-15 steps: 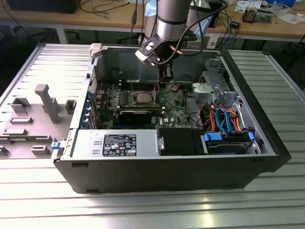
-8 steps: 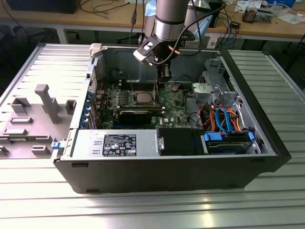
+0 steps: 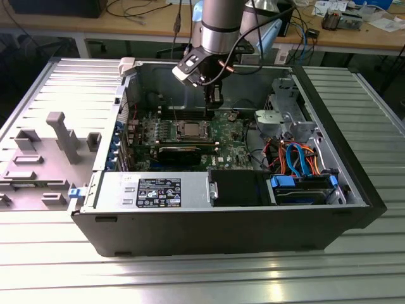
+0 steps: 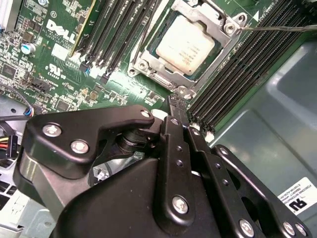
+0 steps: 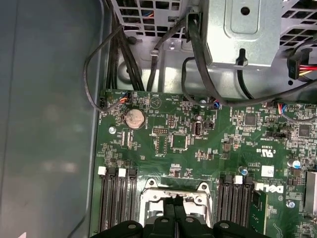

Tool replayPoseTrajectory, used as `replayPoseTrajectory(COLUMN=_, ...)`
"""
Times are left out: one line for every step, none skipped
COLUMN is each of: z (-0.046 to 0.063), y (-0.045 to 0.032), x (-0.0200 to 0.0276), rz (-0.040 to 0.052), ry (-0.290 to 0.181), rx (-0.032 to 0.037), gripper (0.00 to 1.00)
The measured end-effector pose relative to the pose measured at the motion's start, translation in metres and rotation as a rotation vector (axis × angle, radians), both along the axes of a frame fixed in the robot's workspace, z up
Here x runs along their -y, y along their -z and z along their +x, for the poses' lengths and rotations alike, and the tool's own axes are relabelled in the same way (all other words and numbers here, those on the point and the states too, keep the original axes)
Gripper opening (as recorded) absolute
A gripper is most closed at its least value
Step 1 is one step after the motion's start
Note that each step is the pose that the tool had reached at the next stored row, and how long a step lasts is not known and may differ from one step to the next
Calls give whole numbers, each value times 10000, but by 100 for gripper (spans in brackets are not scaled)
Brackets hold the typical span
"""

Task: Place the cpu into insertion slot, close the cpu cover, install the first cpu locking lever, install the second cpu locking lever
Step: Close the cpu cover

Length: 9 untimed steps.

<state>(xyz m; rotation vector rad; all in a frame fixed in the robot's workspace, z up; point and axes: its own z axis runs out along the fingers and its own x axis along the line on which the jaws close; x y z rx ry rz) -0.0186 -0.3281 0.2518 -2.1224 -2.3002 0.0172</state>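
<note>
— Silver-grey metal, face up and dead flat: that's the cpu (image 4: 185,45), seated in the insertion slot (image 4: 159,81) on the green motherboard (image 4: 59,64). Where's the arm?

— It comes in from overhead in the exterior view with the wrist close to vertical. The claw (image 3: 214,101) points straight down into the open computer case (image 3: 354,190), just to the exterior view's right of the chip.

— And the claw itself?

— Pressed together, nothing pinched. In both wrist views the two black fingers (image 4: 176,148) meet along a thin seam. Their tip hangs right at one corner of the socket. Touching the board or just clear of it, I can't tell.

— What about the cover?

— The cpu cover (image 4: 218,20) is down. It's a silvery frame lying over the chip's edges, with the metal top showing through its window.

— Which way does the chip sit?

— It's square, so there's no long side to call. Its edges run in line with the black memory slots (image 4: 247,64) flanking it on both sides. The top has a dull sheen and some faint print, and there's no tilt.

— Any levers?

— One thin wire locking lever (image 4: 280,28) runs from a corner of the cover out across the memory slots. Latched or free, I can't tell.

— And underneath it all?

— The case sits on a slatted metal bench (image 3: 190,278).
</note>
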Motion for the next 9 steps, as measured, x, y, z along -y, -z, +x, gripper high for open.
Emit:
replayPoseTrajectory(z=-14, y=2, x=0, rz=1, ry=-3, rx=0, gripper=11)
replayPoseTrajectory(z=-44, y=6, x=0, rz=0, ry=-17, rx=0, gripper=11)
replayPoseTrajectory(z=-82, y=10, x=0, rz=0, ry=-38, rx=0, gripper=11)
replayPoseTrajectory(z=-109, y=12, x=0, rz=0, ry=-46, rx=1, gripper=11)
replayPoseTrajectory(z=-126, y=14, x=-1, rz=1, ry=-48, rx=1, gripper=11)
replayPoseTrajectory(z=-138, y=15, x=-1, rz=2, ry=-50, rx=2, gripper=11)
replayPoseTrajectory(z=-161, y=16, x=-1, rz=2, ry=-53, rx=1, gripper=11)
replayPoseTrajectory(z=-189, y=16, x=0, rz=1, ry=-57, rx=1, gripper=11)
replayPoseTrajectory(z=-221, y=16, x=0, rz=1, ry=-61, rx=1, gripper=11)
